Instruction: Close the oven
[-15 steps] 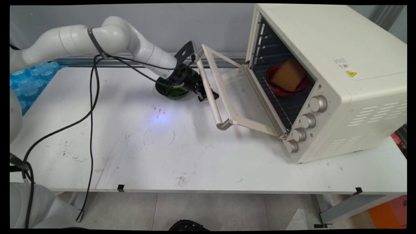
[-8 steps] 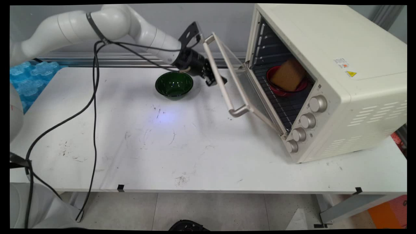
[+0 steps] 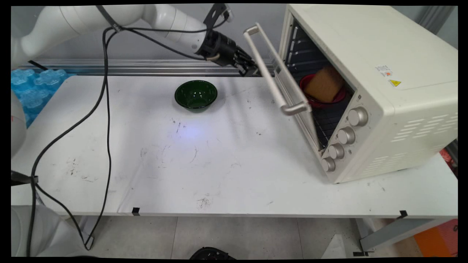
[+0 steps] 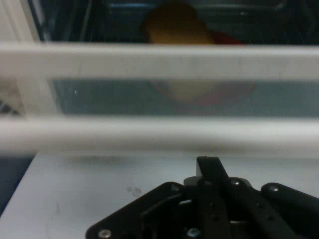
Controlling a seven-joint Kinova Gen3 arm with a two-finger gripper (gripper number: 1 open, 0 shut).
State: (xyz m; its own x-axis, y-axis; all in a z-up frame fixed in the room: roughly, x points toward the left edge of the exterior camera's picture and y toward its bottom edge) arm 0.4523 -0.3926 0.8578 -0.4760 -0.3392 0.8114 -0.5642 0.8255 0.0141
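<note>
pincer [image 3: 252,70] fingers together, holding nothing, tips against left face of toaster oven door [image 3: 289,91]; door nearly upright, handle bar [image 3: 273,69] running far-to-near just right of pincer; green bowl [image 3: 196,95] on table [image 3: 219,160], left.

A scuffed white rectangular table [image 3: 219,171] stands before a plain grey wall [image 3: 73,47], with a ribbed metal rail [image 3: 139,67] along its far edge. Below lies a grey tiled floor [image 3: 237,237].
</note>
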